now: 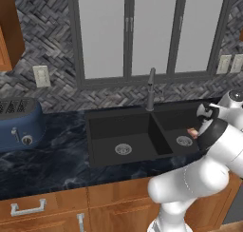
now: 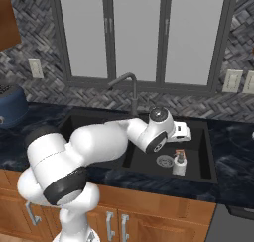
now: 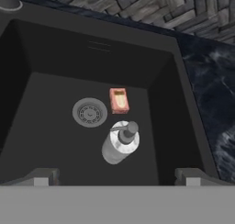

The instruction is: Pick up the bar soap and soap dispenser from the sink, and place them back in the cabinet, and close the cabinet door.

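A blue toaster (image 1: 19, 124) sits far left on the dark marble bench (image 1: 47, 164). In the black sink (image 3: 55, 48), right basin, the bar soap (image 3: 119, 100) lies beside the drain (image 3: 89, 112), the soap dispenser (image 3: 120, 142) upright just beside it. Above, the pincer (image 3: 117, 177) hovers wide open, empty.

Base views flanking, sharing sink (image 1: 128, 145)

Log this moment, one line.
phase: approach | gripper: open, above right basin of sink | bar soap: basin floor beside drain | soap dispenser: upright, ungrasped
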Controlling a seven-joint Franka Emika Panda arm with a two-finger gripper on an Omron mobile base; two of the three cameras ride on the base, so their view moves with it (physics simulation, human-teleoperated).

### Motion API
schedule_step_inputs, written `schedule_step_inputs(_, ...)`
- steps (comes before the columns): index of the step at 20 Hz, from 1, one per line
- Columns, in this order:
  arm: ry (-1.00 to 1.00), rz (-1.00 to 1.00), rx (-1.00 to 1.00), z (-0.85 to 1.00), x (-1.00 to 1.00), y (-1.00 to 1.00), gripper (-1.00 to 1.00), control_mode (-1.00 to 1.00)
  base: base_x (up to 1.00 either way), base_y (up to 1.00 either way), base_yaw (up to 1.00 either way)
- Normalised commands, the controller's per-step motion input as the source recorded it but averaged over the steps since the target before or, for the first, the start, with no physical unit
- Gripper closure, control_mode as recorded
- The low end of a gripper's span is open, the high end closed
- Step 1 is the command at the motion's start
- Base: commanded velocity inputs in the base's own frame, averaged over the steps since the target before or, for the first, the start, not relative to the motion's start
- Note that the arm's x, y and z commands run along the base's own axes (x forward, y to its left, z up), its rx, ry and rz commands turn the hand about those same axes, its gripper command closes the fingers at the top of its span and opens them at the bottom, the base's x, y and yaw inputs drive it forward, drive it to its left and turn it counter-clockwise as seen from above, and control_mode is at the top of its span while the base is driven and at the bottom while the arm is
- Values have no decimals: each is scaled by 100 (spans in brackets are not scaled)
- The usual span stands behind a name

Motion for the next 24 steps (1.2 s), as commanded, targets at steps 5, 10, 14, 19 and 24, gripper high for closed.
schedule_step_inputs(5, 0, -2, 0, -16, 12, -15, -100, -100, 0, 0, 0)
schedule_step_inputs(10, 0, 0, 0, -6, 5, -19, -100, -100, 0, 0, 0)
schedule_step_inputs(14, 0, 0, 0, -4, 0, -17, -100, -100, 0, 0, 0)
schedule_step_inputs(19, 0, 0, 0, -13, 0, -13, -100, -100, 0, 0, 0)
schedule_step_inputs(24, 0, 0, 0, -23, 1, 0, -100, -100, 0, 0, 0)
